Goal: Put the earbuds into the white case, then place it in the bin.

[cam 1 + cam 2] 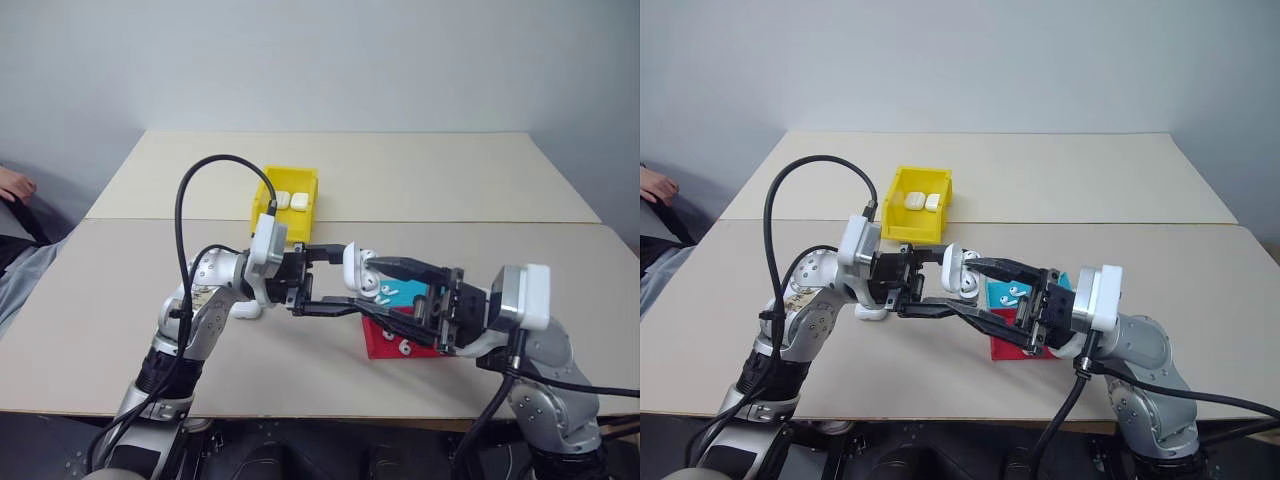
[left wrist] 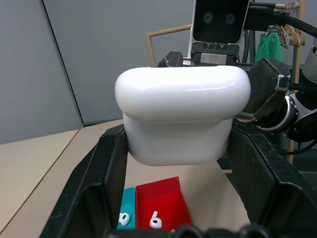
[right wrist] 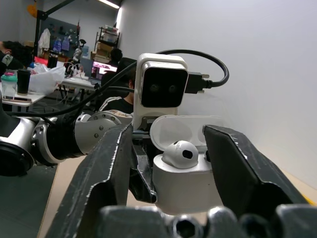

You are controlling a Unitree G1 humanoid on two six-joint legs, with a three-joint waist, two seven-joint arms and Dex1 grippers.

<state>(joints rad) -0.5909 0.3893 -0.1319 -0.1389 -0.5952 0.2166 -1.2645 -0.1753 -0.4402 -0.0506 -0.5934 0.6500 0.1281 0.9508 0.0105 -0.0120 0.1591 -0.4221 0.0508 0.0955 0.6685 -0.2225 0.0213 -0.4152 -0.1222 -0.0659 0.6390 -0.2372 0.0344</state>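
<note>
My left fingers [image 1: 322, 281] are clamped tight on the small glossy white rounded charging case [image 1: 357, 270], holding it up in the air over the near half of the pale beige worktop [image 1: 420, 180], its hinged lid flipped open. From my left wrist I see the case's smooth body [image 2: 182, 113] pinched between the two black fingers [image 2: 94, 188]. Two tiny glossy white stemmed earbuds sit in the open case, their rounded heads poking above the rim.

My right fingers [image 1: 385, 288] reach in from the other side with the jaws parted, one black finger above the case and one below it; they hold nothing that I can make out, and the tips stand just beside the earbuds in the case.

Below the case, near the worktop's front edge, lie a shallow red plastic tray [image 1: 385, 343] and a shallow teal plastic tray [image 1: 408, 292] touching it on the far side. Loose white earbuds [image 1: 405, 348] lie in the red tray, and more lie in the teal one.

The bright yellow rectangular plastic bin [image 1: 262, 198] stands farther back, toward the middle of the worktop and left of the trays, with two closed white cases [image 1: 290, 201] in it. Another small white thing lies on the worktop under my left wrist; I cannot tell what it is.

A person's hand [image 1: 14, 184] rests beyond the worktop's left edge.
</note>
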